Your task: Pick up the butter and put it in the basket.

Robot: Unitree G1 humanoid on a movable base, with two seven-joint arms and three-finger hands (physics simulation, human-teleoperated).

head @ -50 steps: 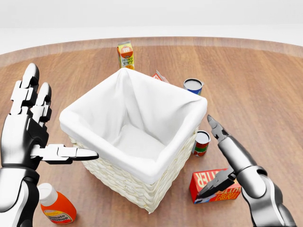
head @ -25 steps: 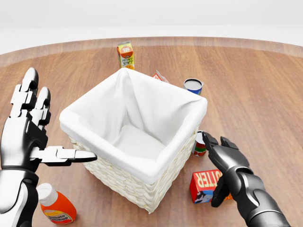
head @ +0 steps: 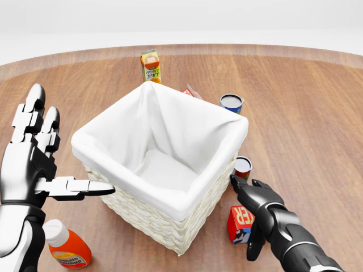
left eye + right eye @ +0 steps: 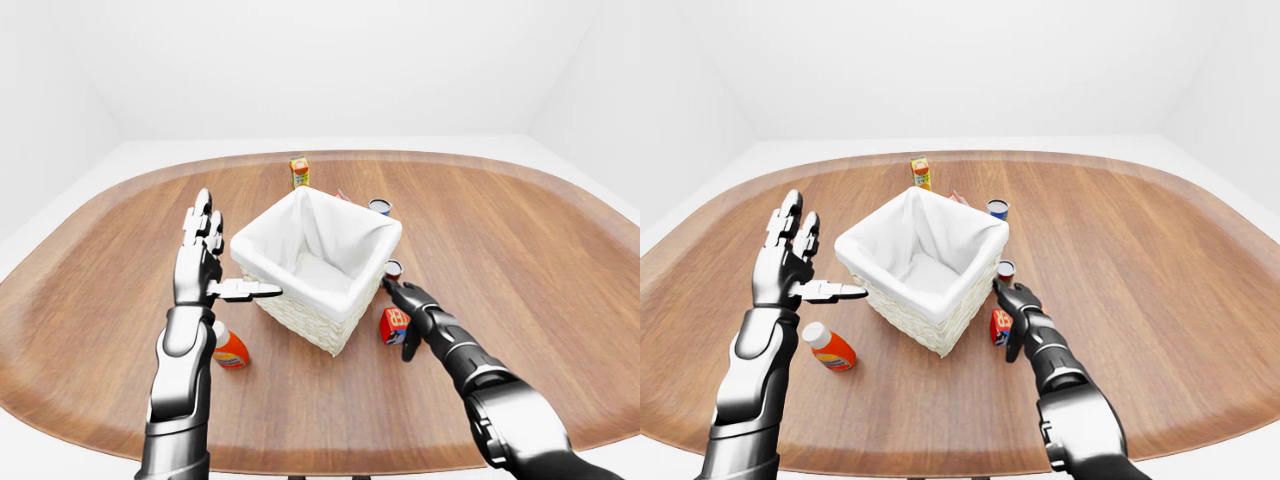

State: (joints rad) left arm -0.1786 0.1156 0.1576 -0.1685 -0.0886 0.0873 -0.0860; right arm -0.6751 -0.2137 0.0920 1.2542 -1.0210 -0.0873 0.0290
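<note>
One white-lined wicker basket (image 3: 170, 209) sits mid-table (image 3: 306, 96). Around it are two cans (image 3: 231, 102), one juice carton (image 3: 150, 65), one sauce bottle (image 3: 67, 245) and one red butter box (image 3: 240, 222). The butter lies lower right of the basket, partly hidden by the right hand (image 3: 258, 204), whose fingers are in front of it. The left hand (image 3: 35, 164) hovers open beside the basket. A red packet (image 3: 191, 91) peeks behind the rim, mostly hidden.

You had bright, even, diffuse light, with no glare anywhere. Shadows were faint, soft smudges under the basket (image 3: 170, 224) near your fingers (image 3: 254, 241). Everything rendered sharp; the eye views bowed the counter (image 4: 560, 260) at its edges.
</note>
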